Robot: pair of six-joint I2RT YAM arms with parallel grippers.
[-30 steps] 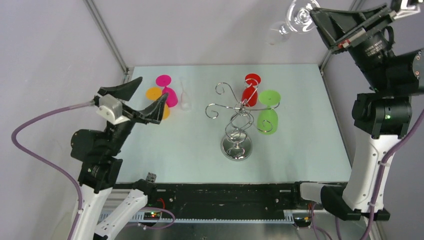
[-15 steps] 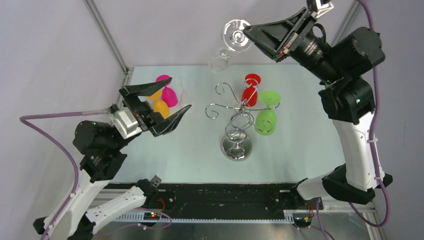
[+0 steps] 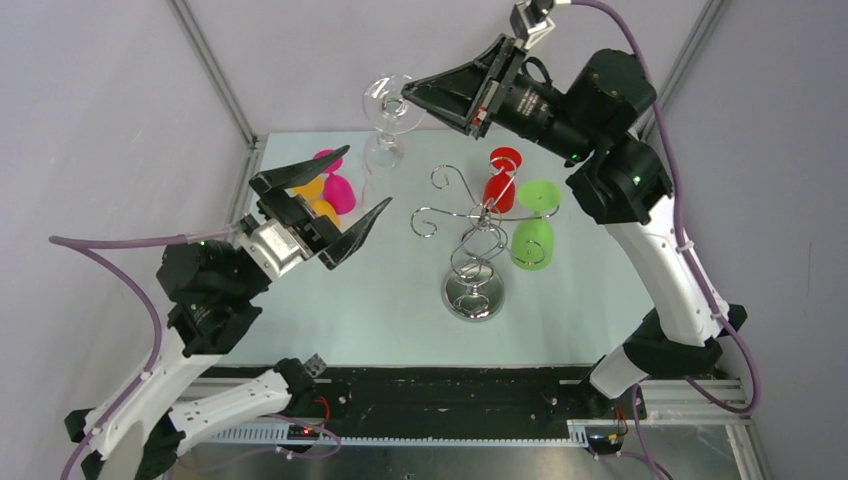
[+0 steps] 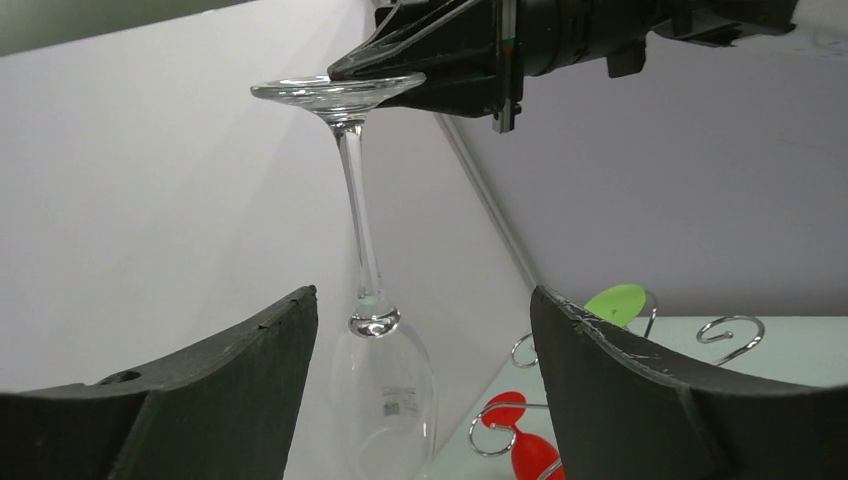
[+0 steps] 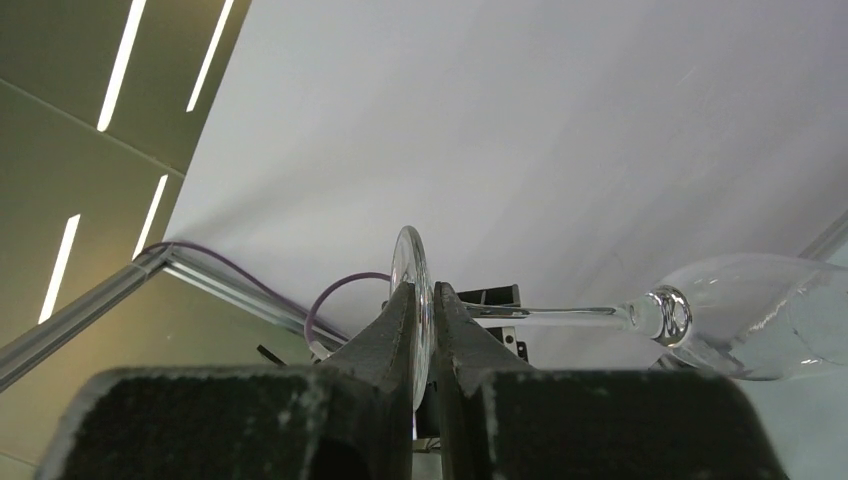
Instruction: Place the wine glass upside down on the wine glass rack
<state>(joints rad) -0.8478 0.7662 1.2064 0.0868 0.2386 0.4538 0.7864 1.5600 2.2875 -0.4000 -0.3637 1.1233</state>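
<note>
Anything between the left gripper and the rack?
No. Top view shows only bare table between the left gripper and the wine glass rack; the wine glass hangs farther back.

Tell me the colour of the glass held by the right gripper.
Colourless, see-through wine glass, foot pinched in the right gripper; best in the left wrist view.

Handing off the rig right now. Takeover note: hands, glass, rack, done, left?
Right hand shut on the foot of the clear wine glass, held high, bowl down.
Left hand open, empty, raised toward the glass.
Wine glass rack stands mid-table; red glass and green glass hang inverted on it.
Done: glass lifted and inverted.
Left: carry it to a free curled arm, hang it, release.
</note>
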